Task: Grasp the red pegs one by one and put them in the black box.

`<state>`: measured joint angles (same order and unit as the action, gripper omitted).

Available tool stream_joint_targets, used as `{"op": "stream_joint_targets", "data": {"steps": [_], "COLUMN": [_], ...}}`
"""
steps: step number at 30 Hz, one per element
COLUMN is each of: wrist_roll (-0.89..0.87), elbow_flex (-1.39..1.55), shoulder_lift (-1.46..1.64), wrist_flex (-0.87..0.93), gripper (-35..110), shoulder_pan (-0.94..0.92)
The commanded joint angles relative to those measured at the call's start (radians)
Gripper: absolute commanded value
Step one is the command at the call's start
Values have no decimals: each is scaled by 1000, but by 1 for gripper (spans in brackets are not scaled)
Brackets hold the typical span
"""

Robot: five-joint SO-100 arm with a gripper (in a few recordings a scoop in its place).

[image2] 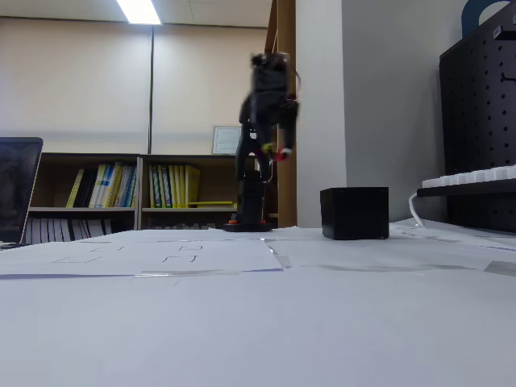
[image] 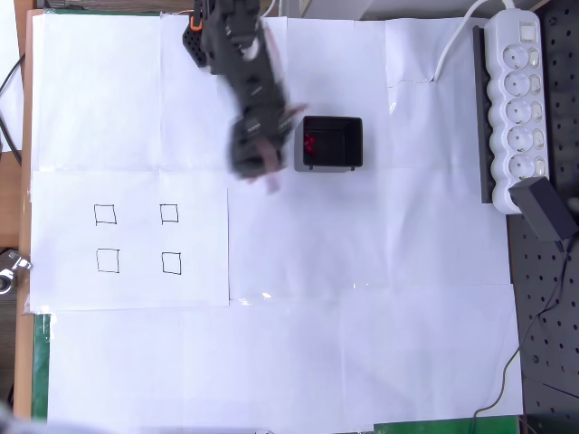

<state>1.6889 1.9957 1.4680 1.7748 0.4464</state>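
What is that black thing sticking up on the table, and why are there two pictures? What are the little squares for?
The black thing is a small robot arm with a gripper at its end for picking things up. One picture is taken from above, looking straight down; the other comes from a camera low by the table, looking sideways. The table is covered with white paper, and four small squares are drawn on it. They have nothing on them. Beside the arm sits the black box, with red pegs inside. The arm is raised and blurry, so I cannot tell if the gripper is open or holding anything. A white power strip lies at the edge.
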Motion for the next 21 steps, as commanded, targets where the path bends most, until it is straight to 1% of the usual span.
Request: {"op": "stream_joint_targets", "data": {"steps": [1,4,8,15,17,21], "wrist_roll": [92,118,121,124,129,140], "elbow_flex": [48,5,-114,-187,-195,-193], "shoulder_lift": [-18,37,95,229,259,268], "wrist_flex": [12,-14,-118,-272,-293,-322], "gripper": [0,0,0,0,4,17], "shoulder_pan": [187,259,324,347,350,348]}}
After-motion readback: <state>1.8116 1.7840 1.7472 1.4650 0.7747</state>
